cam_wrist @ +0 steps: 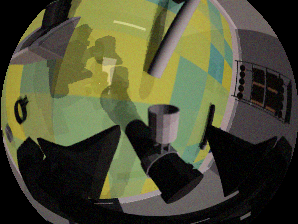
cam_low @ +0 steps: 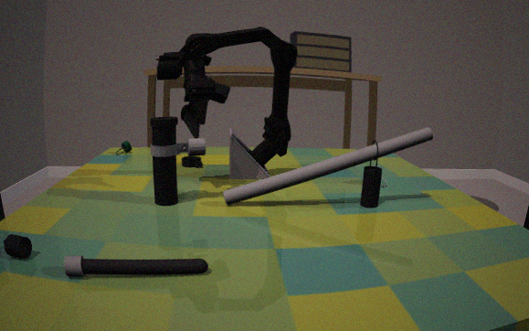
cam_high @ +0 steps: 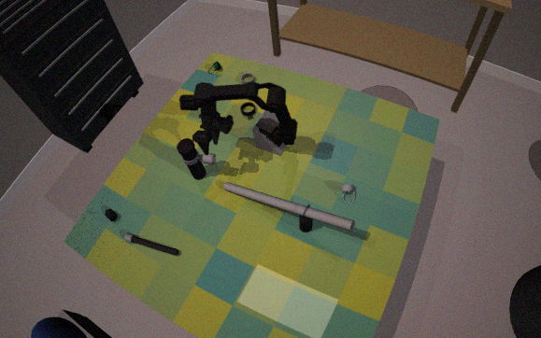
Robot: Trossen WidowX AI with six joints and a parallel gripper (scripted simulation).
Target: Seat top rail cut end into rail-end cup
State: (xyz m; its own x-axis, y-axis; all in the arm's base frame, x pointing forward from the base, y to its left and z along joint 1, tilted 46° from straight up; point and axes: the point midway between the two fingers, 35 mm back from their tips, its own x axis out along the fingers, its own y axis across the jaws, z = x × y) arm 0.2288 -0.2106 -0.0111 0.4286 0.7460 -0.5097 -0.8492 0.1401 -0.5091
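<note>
Rail (cam_high: 288, 204) (cam_low: 327, 170) (cam_wrist: 175, 37), 1 straight pale grey tube, slopes down, apart from cup (cam_high: 208, 159) (cam_low: 196, 146) (cam_wrist: 164, 125); gripper (cam_high: 205, 145) (cam_low: 195, 130) (cam_wrist: 165, 129) fingers are released, spread wide.

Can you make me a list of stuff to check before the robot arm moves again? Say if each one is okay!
1. Claw open, with nothing in it: ok.
2. Big post standing up: ok.
3. Brace band up near the post cap: ok.
4. Rail through the loop on the small post: ok.
5. Rail's low end in the rail-end cup: not ok, it's down below, outside the cup.
6. Cup firmly fixed to the band: cannot tell.
</note>
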